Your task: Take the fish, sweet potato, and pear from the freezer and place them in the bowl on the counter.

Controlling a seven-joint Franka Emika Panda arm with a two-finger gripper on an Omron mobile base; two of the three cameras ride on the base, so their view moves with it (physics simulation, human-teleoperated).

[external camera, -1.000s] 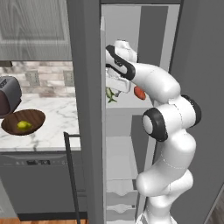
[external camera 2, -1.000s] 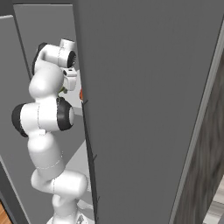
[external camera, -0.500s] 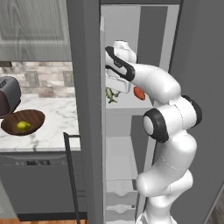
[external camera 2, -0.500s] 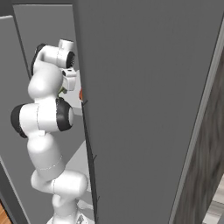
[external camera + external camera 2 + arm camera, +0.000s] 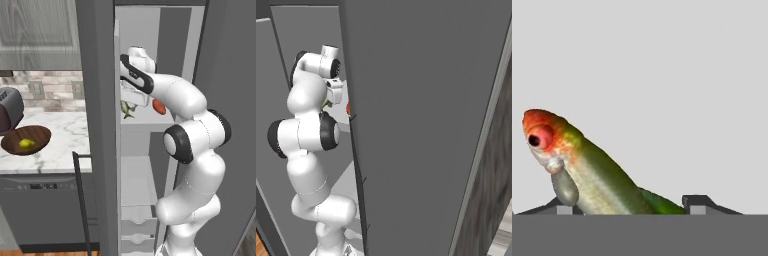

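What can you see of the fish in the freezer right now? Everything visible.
The slender green-backed fish with a pale silvery belly has an orange-red head, a red eye with a dark pupil and a grey fin below the gill. In the hand view it slants up to the left between the two dark fingertips, the tail end hidden low. The jaws look partly closed around it; contact cannot be confirmed. From the left base view it sits on the white freezer shelf beside the orange-red sweet potato.

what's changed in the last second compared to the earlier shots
Very little. The arm stays reached into the freezer, with the gripper at the fish; its jaws have narrowed slightly around the fish, though a firm hold isn't clear. Unchanged: the sweet potato on the shelf, the pear in the bowl on the counter.
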